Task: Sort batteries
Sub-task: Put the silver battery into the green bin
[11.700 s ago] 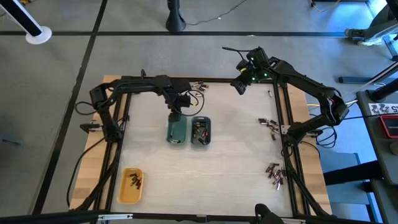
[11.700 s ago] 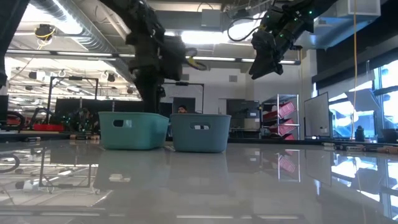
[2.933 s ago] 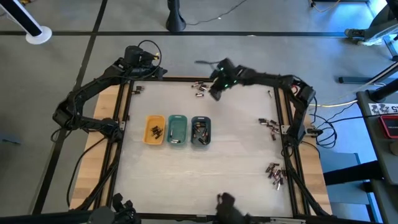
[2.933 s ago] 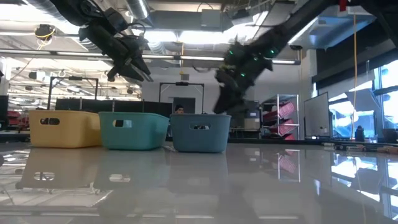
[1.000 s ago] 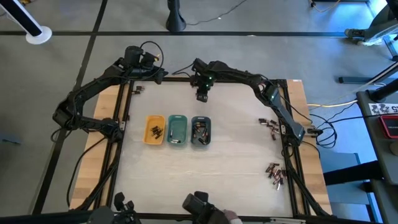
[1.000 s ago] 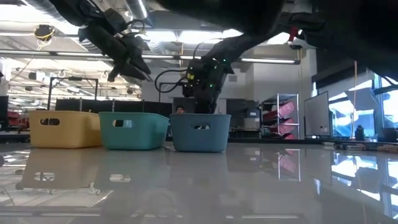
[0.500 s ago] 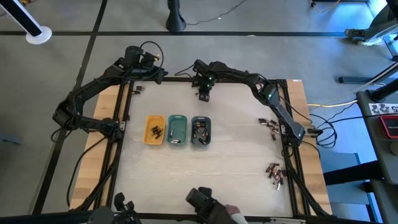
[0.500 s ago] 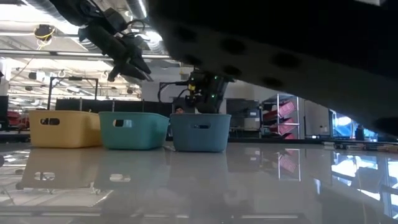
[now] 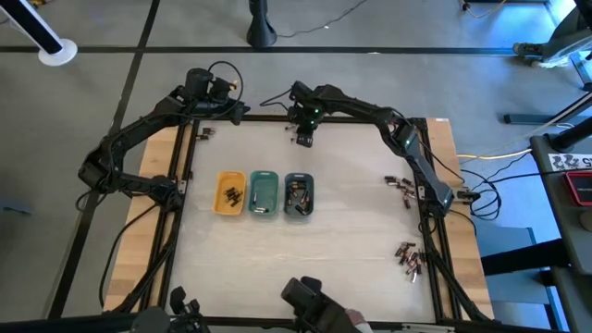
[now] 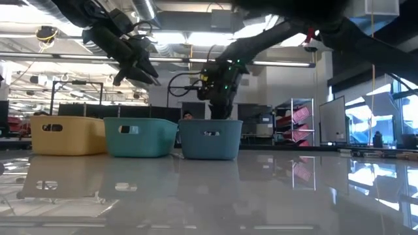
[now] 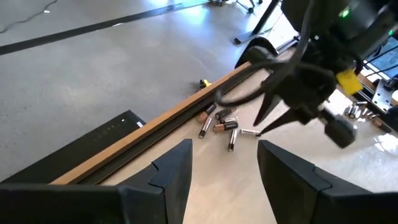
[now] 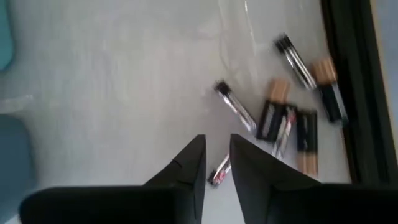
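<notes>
A loose battery (image 12: 219, 170) lies on the worktop (image 9: 351, 231) at the far edge, just in front of the right claw (image 12: 216, 163), apart from a cluster of batteries (image 12: 298, 124) by the frame rail. The right claw's fingers stand narrowly parted, grasping nothing. For a clean pick, centre the gap over this one cell, turn the fingers across its length, descend to the surface, then close. The left claw (image 11: 224, 163) hangs released over the far left corner.
</notes>
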Available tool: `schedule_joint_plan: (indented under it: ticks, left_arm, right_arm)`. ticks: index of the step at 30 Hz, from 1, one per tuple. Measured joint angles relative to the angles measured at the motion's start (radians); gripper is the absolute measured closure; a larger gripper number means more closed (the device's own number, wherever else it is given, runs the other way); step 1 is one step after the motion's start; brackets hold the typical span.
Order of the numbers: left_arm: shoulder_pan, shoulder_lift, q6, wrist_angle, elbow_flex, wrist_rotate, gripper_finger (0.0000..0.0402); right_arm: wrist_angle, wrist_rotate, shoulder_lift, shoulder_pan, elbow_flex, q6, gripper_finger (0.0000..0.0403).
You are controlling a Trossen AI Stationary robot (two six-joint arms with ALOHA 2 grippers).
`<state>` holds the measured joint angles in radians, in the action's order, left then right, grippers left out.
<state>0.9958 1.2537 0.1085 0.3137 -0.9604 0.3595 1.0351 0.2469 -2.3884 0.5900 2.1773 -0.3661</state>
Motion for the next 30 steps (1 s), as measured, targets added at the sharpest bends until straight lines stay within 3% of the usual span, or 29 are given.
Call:
schedule_joint_plan:
  ticks: [7,19,30]
  left_arm:
    - [0.000,0.000,0.000,0.011,0.000,0.000,0.0231]
    - [0.000,0.000,-0.001,-0.010,0.000,-0.004,0.0231]
    - [0.000,0.000,-0.011,-0.011,0.000,-0.004,0.0231]
  right_arm:
    - [0.038,-0.094,0.001,0.015,0.000,0.108,0.0322]
    - [0.012,-0.112,-0.004,0.002,-0.080,0.185,0.0191]
    - [-0.080,-0.230,-0.028,-0.110,-0.137,0.260,0.0200]
